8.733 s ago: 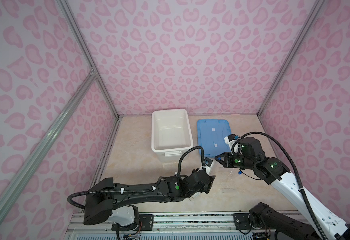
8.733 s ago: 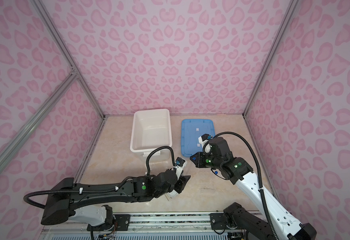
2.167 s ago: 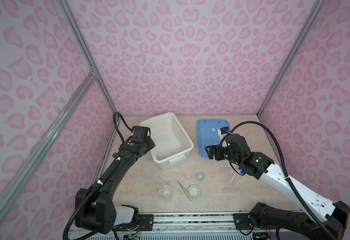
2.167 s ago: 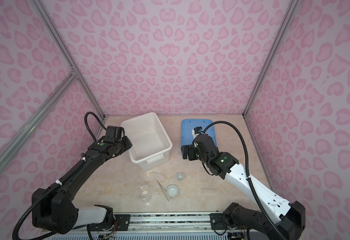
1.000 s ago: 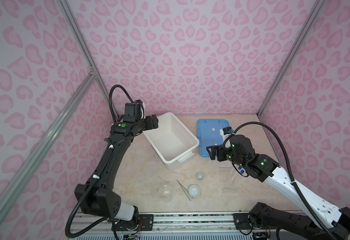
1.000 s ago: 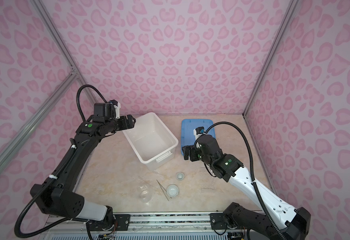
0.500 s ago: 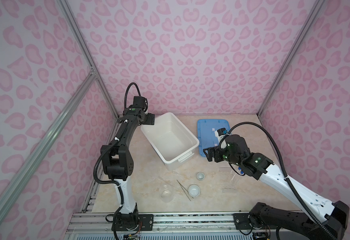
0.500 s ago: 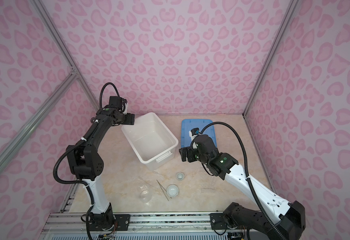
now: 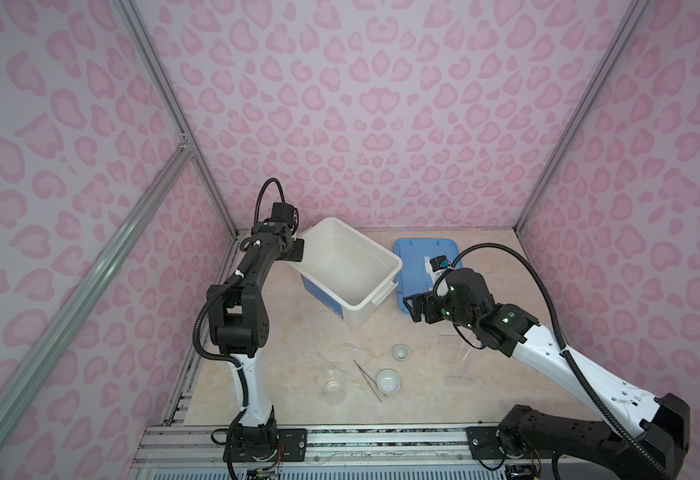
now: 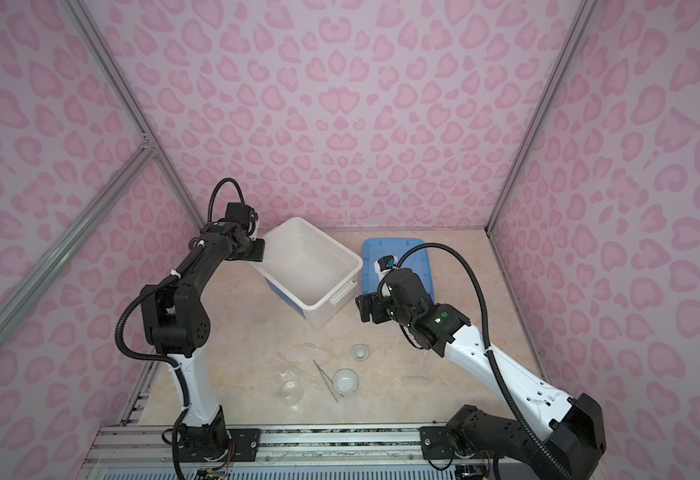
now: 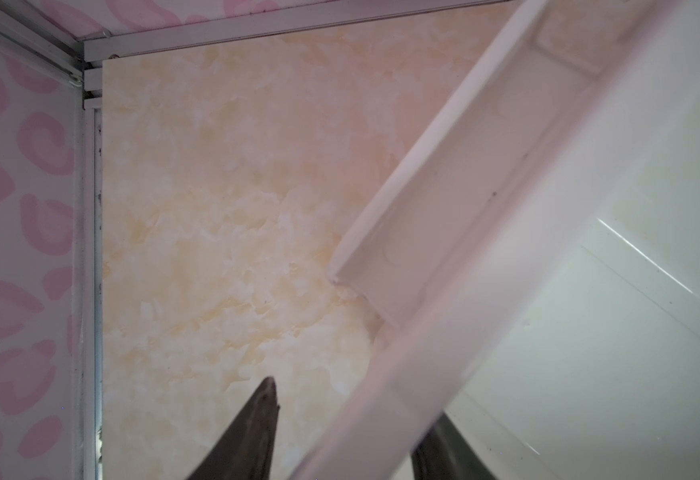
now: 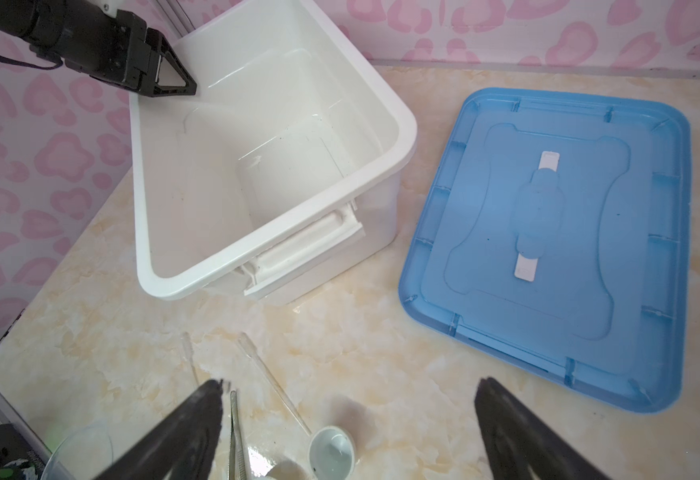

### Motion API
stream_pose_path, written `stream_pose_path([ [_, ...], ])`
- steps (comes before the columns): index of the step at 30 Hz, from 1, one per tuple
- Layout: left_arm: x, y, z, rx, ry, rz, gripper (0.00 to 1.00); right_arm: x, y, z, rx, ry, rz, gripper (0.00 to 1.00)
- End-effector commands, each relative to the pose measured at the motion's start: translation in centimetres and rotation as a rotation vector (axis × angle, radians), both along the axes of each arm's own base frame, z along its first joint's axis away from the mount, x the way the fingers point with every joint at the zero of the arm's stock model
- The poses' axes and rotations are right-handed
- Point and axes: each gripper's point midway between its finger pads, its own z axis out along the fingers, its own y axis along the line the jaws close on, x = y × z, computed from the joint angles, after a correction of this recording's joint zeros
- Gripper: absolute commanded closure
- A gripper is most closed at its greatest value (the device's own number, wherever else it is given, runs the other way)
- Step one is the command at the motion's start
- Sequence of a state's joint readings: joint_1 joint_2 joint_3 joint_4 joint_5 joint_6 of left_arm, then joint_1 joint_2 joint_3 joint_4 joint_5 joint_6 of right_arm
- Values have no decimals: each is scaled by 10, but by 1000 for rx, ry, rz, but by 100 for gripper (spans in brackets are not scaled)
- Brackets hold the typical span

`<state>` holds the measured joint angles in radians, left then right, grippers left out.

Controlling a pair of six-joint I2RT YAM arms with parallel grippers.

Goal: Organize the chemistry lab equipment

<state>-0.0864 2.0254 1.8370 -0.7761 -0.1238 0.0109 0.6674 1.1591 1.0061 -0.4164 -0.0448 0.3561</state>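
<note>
The lab equipment lies at the table's front: two small white dishes (image 9: 401,352) (image 9: 388,381), thin tweezers (image 9: 367,374), a clear glass vessel (image 9: 334,384), clear droppers (image 9: 361,348) and a clear rack (image 9: 458,357). My left gripper (image 9: 298,251) (image 11: 352,399) straddles the far-left rim of the white box (image 9: 394,266), one finger on each side, with a gap still showing on the outer side. My right gripper (image 9: 412,305) (image 12: 350,381) hangs open and empty above the table between the box and the blue lid (image 9: 419,249), with a dish (image 12: 331,455) and the tweezers (image 12: 236,432) just below it.
The white box (image 12: 406,124) stands skewed at the back, its front handle turned toward the right arm. The blue lid (image 12: 548,232) lies flat to its right. Pink walls and metal frame posts close in the back and both sides.
My left arm has swung left and reached out to the back, and brought its gripper onto the box's far-left corner, with the jaws narrowing around the rim. The right gripper has barely shifted and has opened wide.
</note>
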Motion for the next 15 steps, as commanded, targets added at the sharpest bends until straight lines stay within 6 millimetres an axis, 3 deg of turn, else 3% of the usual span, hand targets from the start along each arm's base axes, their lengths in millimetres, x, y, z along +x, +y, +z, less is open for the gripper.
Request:
stream_pose_path([
  [1,-8,6,19,16,-50,26,48,2,4,5,13,-14,9,5],
  [3,-15,7,22,12,-56,29,48,2,4,5,12,-15,10,5],
  [6,-30,5,24,-16,-41,42,61,1,5,5,14,-12,15,6],
  [15,-79,3,13,-104,11,139,61,-1,3,7,27,-12,11,7],
])
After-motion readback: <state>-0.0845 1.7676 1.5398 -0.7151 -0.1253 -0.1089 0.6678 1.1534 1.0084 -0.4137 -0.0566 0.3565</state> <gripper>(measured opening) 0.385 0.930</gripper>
